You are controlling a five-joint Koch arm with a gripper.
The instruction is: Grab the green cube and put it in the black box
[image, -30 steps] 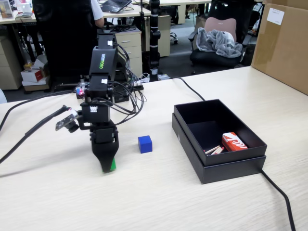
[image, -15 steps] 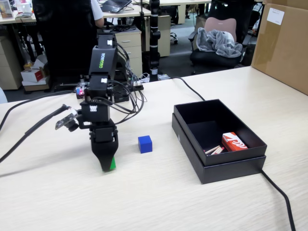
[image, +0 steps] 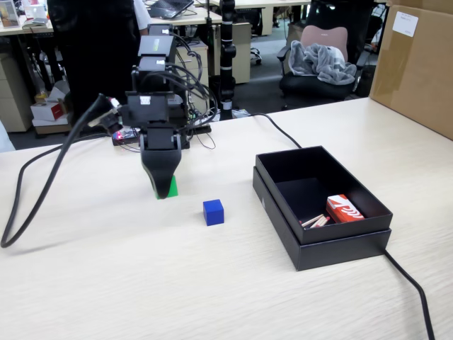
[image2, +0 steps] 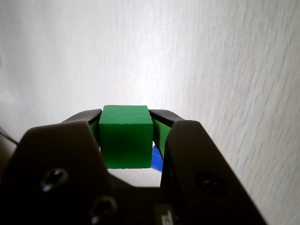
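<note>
With the green cube [image2: 125, 143] pinched between them, the fingers [image2: 161, 129] are clamped on its left and right faces in the wrist view, cube square in the grip. In the fixed view the gripper [image: 164, 190] points down, green cube [image: 168, 188] showing at its tip, clear of the counter [image: 212, 283]. Blue cube [image: 213, 212] sits on the counter just right of and nearer the camera than the gripper, not touching it; a blue sliver shows behind the green cube in the wrist view. Black box [image: 333, 244] is well apart to the right, open, holding a small red-and-white carton [image: 343, 209] and some thin sticks [image: 315, 221] in its near-right corner. Brown cardboard carton [image: 414, 64] stands at the far right.
</note>
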